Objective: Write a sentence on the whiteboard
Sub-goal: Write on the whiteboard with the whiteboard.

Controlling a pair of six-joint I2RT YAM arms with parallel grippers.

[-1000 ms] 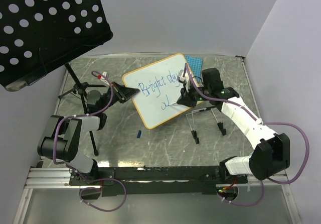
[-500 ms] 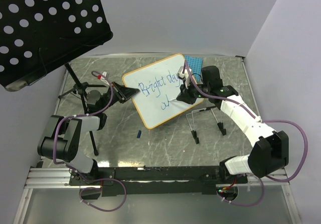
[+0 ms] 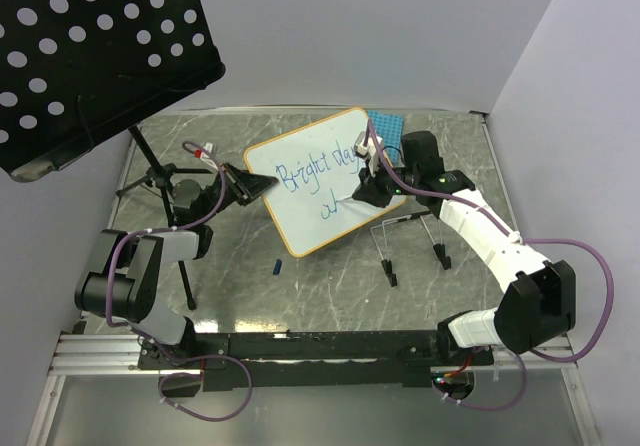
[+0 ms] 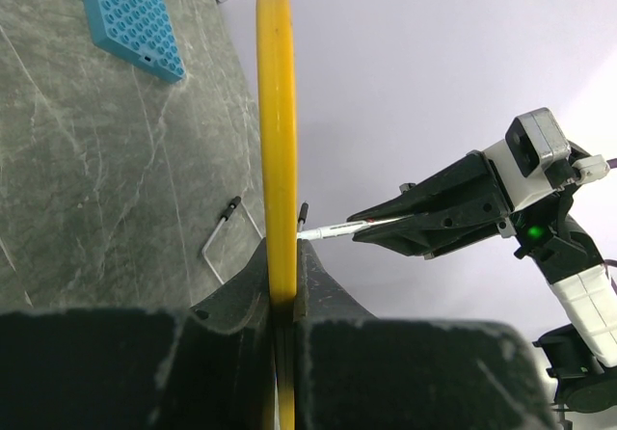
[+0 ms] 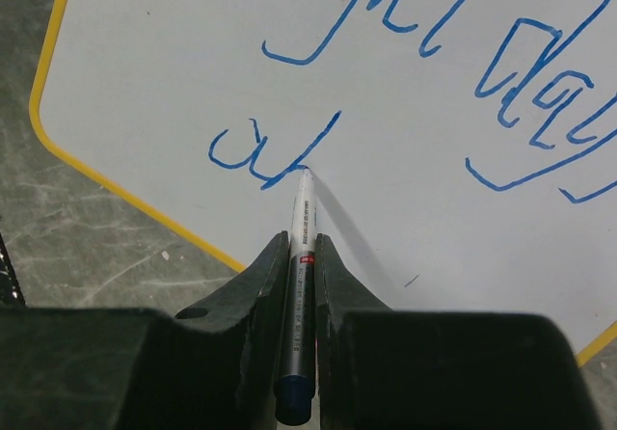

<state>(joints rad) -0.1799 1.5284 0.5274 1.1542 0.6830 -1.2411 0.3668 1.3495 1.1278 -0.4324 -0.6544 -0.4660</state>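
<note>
Whiteboard (image 3: 315, 181) rim clenched in my left pincer (image 3: 262, 186) | right pincer (image 3: 362, 192) grasps marker (image 5: 302, 213), tip at sentence (image 3: 312, 174) | blue plate (image 3: 386, 126) behind, wire stand (image 3: 389, 269) beside

Blue handwriting (image 3: 318, 171) "Bright day" on whiteboard (image 3: 290, 218), "ah" on the line beneath, print on marker (image 5: 300, 220) illegible

Glossy whiteboard (image 3: 305, 206) held above a polished, marble-look table (image 3: 330, 286), as I see it remotely.
The board's face is smooth, shiny white with a yellow rim. The marker (image 5: 300, 208) has a sleek silvery barrel, the right gripper (image 5: 301, 241) is matt black plastic, and the blue studded plate (image 4: 130, 15) looks like moulded plastic.
</note>
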